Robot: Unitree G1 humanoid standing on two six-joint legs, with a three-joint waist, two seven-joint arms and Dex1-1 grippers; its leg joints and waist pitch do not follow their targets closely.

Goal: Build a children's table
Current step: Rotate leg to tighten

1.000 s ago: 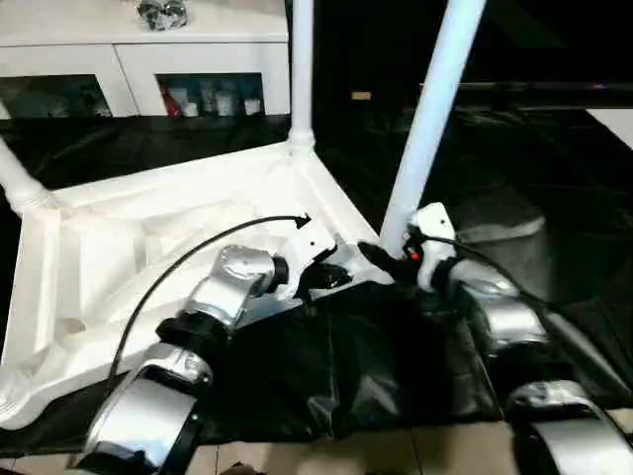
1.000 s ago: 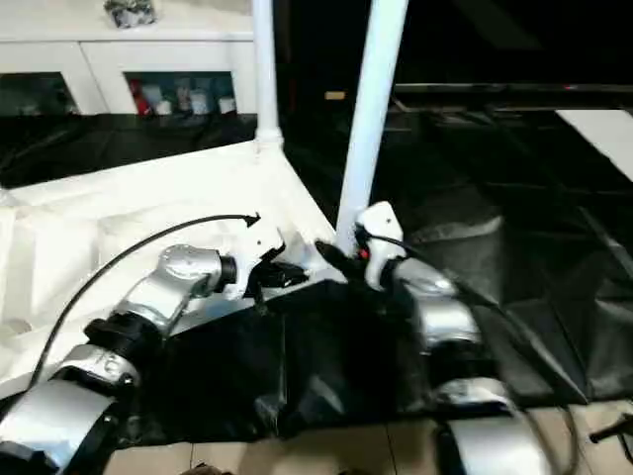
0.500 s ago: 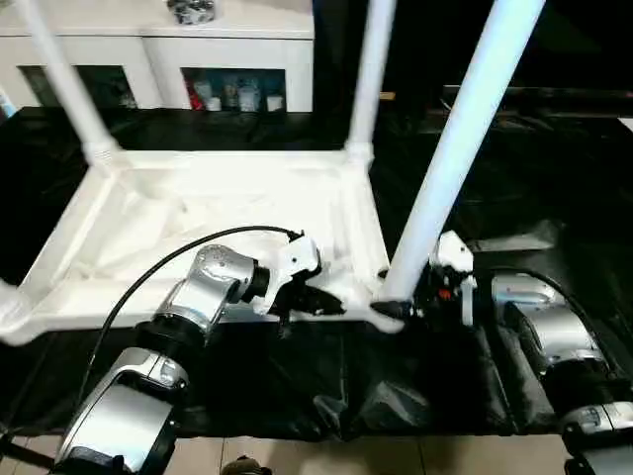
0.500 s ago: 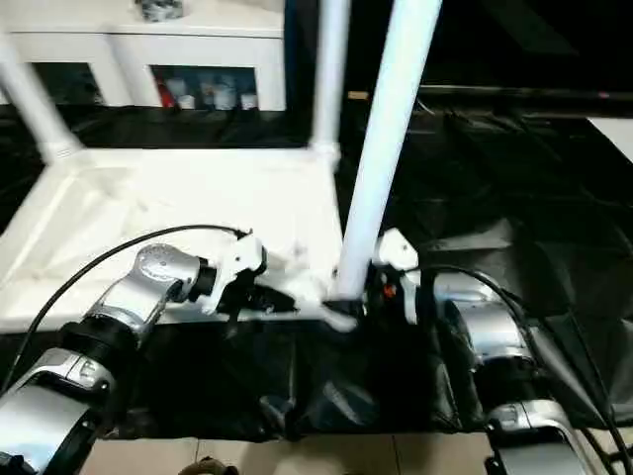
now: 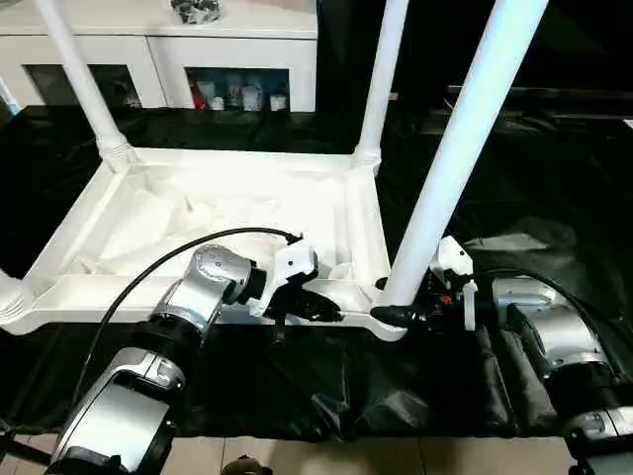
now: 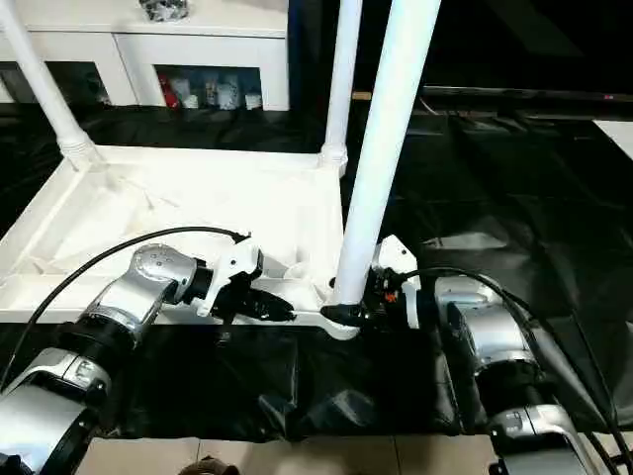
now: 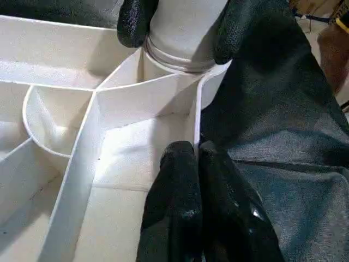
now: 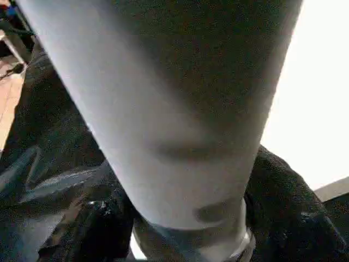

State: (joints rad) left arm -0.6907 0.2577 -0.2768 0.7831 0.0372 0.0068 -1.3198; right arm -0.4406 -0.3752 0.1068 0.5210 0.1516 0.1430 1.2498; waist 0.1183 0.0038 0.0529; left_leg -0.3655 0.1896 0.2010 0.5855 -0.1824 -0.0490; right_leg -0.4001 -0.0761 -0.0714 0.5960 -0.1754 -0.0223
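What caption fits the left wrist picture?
Left hand pinches the white table's rim beside the near leg.

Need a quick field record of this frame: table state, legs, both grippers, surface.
table top: white, upside down, ribbed underside up, on black-covered work table
legs seated: three standing in corner sockets: near right, far right, far left
near left corner: socket at picture edge, leg cannot be told
left gripper: shut on the top's near rim
right gripper: fingers around base of near right leg at its socket
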